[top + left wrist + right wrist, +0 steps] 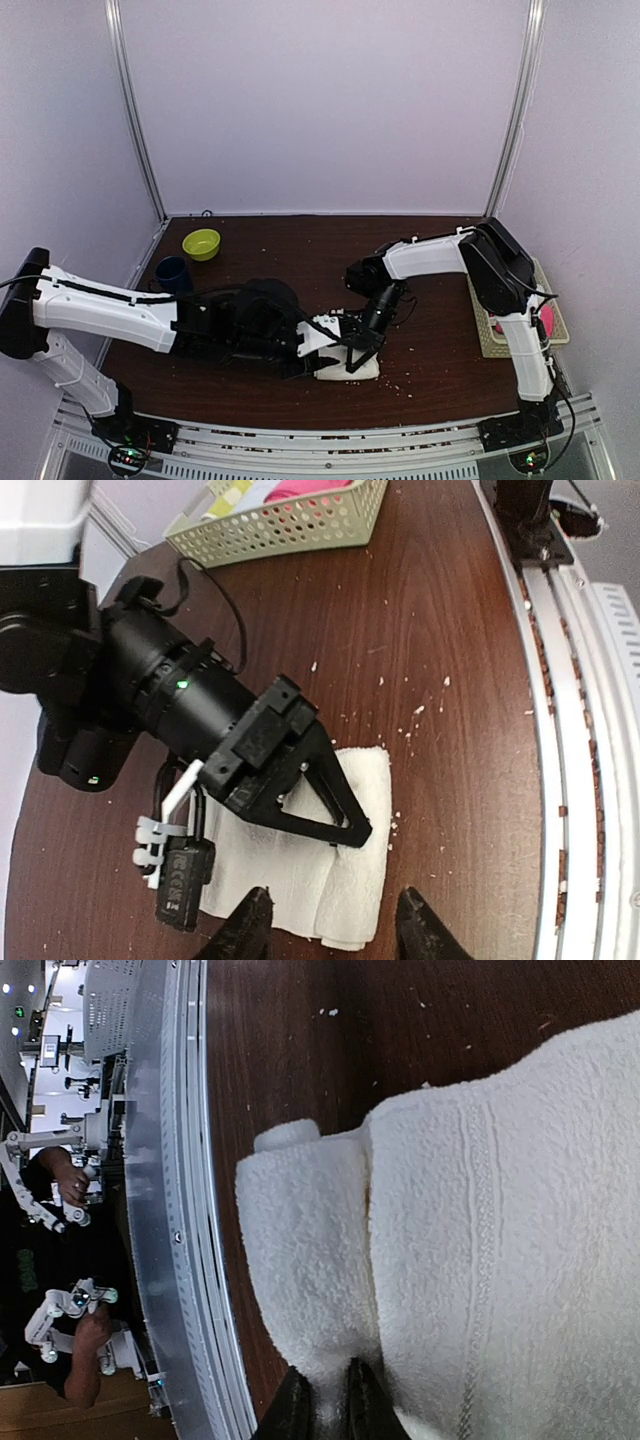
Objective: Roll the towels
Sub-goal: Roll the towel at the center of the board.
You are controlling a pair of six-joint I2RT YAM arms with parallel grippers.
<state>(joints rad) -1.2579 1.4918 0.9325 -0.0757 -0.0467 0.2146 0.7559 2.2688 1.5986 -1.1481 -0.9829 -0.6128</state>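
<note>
Beyond cream towel (366, 369), green bowl (202, 243), perhaps cup (172, 273)

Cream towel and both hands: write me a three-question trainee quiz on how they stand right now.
1. True or false: the pink towel lies in the basket.
2. Pick one. The right hand is: A) open over the basket; B) shut on the cream towel; C) holding the pink towel.
3. Fill in: at the cream towel's near edge, the left hand has its fingers ____.

Key: 1 true; 2 B; 3 open.
</note>
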